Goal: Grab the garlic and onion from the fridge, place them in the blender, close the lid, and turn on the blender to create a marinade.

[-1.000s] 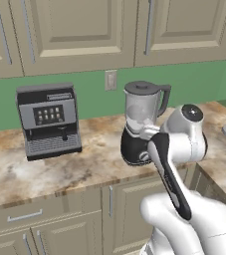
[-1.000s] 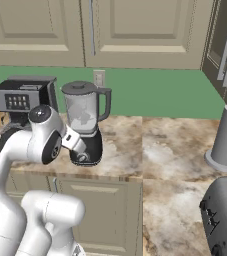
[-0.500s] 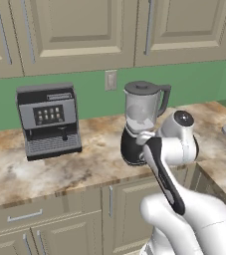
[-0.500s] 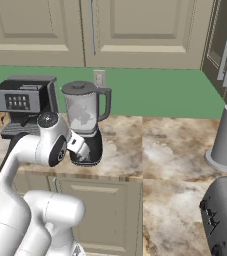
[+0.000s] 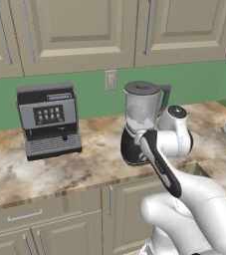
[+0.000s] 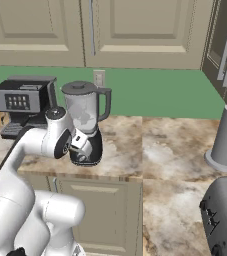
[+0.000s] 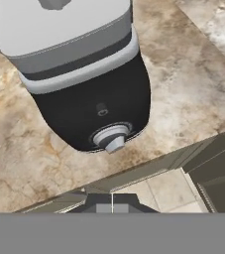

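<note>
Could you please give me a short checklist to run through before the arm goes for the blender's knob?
1. Lid seated on the blender jar: ok, it sits flat on top in both base views.
2. Gripper shut for a push: ok, the two tips meet with no gap in the hand view.
3. Knob lined up with the gripper: ok, it sits almost straight ahead of the tips.
4. Contact with the knob: not ok, a stretch of counter edge lies between them.
5. Garlic and onion in the jar: cannot tell, the jar looks cloudy.
6. Blender standing upright on the counter: ok.
</note>
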Robot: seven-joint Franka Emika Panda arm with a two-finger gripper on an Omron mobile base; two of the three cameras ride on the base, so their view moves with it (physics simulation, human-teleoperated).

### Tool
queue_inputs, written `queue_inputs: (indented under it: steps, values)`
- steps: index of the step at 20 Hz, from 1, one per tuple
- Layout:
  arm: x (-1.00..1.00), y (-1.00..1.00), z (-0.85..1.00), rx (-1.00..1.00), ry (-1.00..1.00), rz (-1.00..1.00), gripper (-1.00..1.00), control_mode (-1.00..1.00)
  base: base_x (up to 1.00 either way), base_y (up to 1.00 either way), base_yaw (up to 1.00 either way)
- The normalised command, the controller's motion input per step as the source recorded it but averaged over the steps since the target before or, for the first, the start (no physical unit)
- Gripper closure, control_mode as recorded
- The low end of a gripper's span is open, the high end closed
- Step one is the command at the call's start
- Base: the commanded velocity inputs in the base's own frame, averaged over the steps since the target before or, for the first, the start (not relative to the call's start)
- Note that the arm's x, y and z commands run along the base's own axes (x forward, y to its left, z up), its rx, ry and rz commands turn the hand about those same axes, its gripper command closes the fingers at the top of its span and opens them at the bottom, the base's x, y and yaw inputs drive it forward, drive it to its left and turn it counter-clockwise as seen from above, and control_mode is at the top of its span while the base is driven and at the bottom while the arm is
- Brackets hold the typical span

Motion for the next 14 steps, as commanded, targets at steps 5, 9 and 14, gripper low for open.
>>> queue_inputs:
  steps: [5, 9, 14]
  values:
    - [0.02, 0.00, 0.00, 0.00, 0.02, 0.00, 1.00, -1.00, 0.00, 0.00, 0.00]
    - [0.01, 0.00, 0.00, 0.00, 0.00, 0.00, 1.00, -1.00, 0.00, 0.00, 0.00]
    - [0.00, 0.00, 0.00, 0.00, 0.00, 0.00, 1.00, -1.00, 0.00, 0.00, 0.00]
